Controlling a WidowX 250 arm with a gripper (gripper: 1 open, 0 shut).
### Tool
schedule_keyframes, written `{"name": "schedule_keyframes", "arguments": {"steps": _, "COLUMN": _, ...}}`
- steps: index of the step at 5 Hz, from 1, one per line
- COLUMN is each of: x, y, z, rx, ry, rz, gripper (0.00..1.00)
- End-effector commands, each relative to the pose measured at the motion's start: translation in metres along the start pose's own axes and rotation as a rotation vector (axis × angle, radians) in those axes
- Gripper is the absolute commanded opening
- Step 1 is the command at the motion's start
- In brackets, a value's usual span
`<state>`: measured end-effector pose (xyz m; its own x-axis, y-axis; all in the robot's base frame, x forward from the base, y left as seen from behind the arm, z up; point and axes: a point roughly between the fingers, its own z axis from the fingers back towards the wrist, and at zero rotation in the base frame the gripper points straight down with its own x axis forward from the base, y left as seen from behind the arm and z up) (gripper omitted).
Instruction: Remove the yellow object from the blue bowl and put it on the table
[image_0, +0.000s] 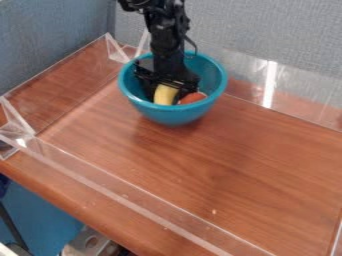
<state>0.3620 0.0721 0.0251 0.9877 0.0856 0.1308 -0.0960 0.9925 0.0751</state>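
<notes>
Inside one blue bowl, one open end effector hovers by one yellow object and one red ball.

Bright, even indoor light with pale glare streaks on the glossy desk, fine detail slightly soft.

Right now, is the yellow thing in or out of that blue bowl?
In: the yellow toy sits inside the blue bowl, below its rim, beside the red ball.
</notes>
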Motion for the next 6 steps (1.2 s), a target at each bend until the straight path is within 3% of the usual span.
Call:
{"name": "schedule_keyframes", "arguments": {"steps": 1, "x": -0.045, "y": -0.021, "z": -0.017, "rx": -0.008, "ry": 0.108, "rz": -0.091, "gripper": 1.0}}
{"name": "schedule_keyframes", "arguments": {"steps": 2, "x": -0.056, "y": -0.018, "z": -0.018, "rx": -0.002, "ry": 0.118, "rz": -0.091, "gripper": 1.0}}
{"name": "schedule_keyframes", "arguments": {"steps": 5, "x": -0.038, "y": -0.003, "z": -0.002, "rx": -0.002, "ry": 0.149, "rz": -0.054, "gripper": 1.0}}
{"name": "schedule_keyframes", "arguments": {"steps": 6, "x": -0.04, "y": 0.008, "z": -0.008, "rx": -0.006, "ry": 0.161, "rz": -0.006, "gripper": 1.0}}
